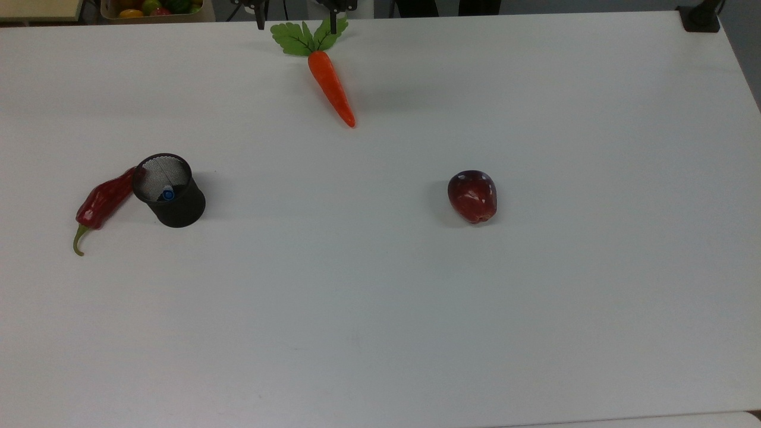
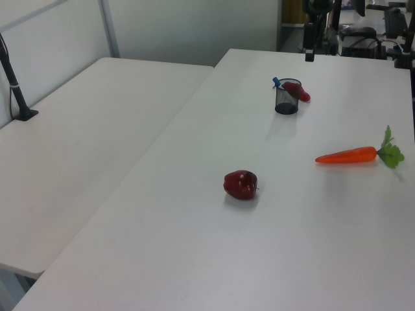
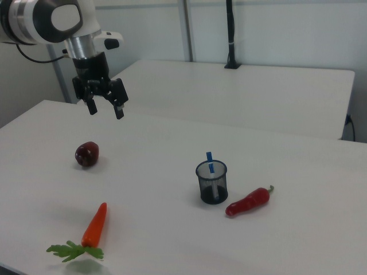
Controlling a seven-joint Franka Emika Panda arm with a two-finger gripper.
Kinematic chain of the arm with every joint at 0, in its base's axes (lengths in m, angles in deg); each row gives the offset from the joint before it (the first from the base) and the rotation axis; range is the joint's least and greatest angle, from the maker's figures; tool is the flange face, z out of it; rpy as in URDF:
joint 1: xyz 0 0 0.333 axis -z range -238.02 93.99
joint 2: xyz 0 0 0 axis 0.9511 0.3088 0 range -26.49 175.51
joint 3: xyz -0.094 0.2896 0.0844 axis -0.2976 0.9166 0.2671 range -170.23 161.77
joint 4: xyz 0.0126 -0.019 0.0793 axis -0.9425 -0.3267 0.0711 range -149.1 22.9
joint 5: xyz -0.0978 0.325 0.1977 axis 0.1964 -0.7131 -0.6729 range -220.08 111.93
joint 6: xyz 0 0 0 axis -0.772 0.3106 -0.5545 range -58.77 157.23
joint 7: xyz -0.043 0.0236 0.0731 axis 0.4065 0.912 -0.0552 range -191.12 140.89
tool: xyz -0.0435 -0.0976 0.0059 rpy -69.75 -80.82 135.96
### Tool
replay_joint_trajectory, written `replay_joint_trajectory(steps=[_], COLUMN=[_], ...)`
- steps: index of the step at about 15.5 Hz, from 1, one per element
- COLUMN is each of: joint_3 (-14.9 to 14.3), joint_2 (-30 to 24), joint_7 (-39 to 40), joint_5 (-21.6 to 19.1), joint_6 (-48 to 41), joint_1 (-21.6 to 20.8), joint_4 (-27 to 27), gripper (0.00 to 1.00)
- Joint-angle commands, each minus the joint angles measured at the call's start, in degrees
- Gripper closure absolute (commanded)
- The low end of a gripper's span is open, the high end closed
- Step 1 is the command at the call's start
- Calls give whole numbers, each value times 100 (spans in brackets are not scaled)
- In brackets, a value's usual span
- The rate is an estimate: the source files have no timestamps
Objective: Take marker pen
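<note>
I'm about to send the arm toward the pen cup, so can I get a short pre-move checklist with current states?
1. Marker pen standing in the mesh cup, blue cap above the rim: ok.
2. Gripper open and empty: ok.
3. Gripper over the cup: not ok; it hangs far to the right view's left, above the apple.
4. Cup upright: ok.
5. Red chili clear of the cup: not ok; they touch in the top view.

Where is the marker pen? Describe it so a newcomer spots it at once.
On the white table, find the black mesh pen cup at the top view's left, with a red chili pepper lying against it. The marker pen stands inside that cup, leaning on the rim. It is the only slim blue-tipped thing there; the carrot and red apple lie apart.
</note>
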Motion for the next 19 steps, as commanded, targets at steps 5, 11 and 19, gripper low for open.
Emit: replay_joint_trajectory(steps=[5, 11, 19], joint_3=[-41, -111, -111], joint_2=[-5, 328, 1462], joint_7=[88, 1238, 2478], joint_5=[-120, -68, -24], joint_6=[-99, 338, 1788], joint_1=[-19, 296, 1184], joint_4=[-67, 108, 417], gripper=[0, 0, 0])
